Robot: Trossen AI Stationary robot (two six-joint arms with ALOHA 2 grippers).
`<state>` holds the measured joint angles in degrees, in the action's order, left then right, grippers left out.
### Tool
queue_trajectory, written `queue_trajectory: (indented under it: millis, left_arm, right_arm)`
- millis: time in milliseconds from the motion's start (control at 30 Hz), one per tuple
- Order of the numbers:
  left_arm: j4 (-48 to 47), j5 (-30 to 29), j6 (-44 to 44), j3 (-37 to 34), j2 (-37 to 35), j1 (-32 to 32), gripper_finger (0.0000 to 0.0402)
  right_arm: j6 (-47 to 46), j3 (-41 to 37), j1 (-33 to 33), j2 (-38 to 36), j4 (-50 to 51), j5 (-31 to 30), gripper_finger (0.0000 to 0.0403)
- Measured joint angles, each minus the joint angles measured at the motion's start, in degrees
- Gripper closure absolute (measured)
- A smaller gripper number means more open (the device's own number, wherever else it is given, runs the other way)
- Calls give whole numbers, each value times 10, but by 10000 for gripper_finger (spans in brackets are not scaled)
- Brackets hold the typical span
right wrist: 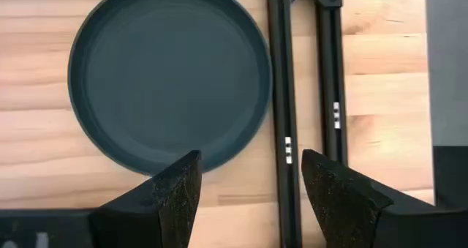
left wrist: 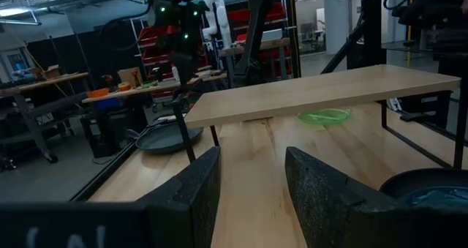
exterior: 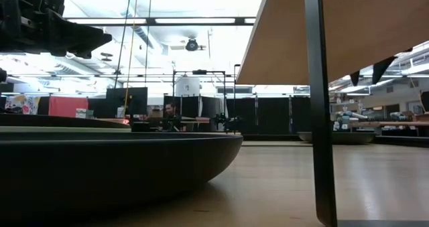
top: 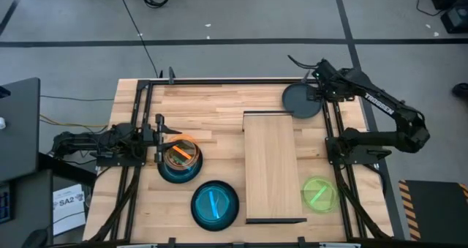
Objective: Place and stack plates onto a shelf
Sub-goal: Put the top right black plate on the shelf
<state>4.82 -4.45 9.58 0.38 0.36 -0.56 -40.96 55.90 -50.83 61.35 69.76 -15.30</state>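
The shelf (top: 274,167) is a pale plank raised on thin dark legs at mid-table. A matte black plate (top: 302,100) lies flat on the tabletop by the shelf's far end; in the right wrist view this plate (right wrist: 168,76) sits left of centre. My right gripper (top: 322,93) hangs open above its right rim (right wrist: 248,182). My left gripper (top: 162,137) is open at the table's left (left wrist: 252,182), beside an orange plate (top: 181,153) that lies in a teal-and-black stack. A teal-blue plate (top: 215,204) in a black one sits near the front, and a lime-green plate (top: 319,193) lies right of the shelf. No mint plate shows.
Dark frame rails (right wrist: 281,94) run along the table just right of the black plate, with more rails along the left side (top: 135,167). In the low view a black plate (exterior: 100,167) fills the foreground beside a shelf leg (exterior: 318,106). A person sits far off in the room (exterior: 171,113).
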Motion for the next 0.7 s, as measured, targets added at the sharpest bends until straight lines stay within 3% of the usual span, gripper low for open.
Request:
queue_trajectory:
  millis: [433,700]
  left_arm:
    - [0,0,0,0,0,0,241]
    - [0,0,0,0,0,0,241]
  right_arm:
    - [-43,-119,1,33,-28,51,194]
    - [-100,-186,-5,16,-166,51,216]
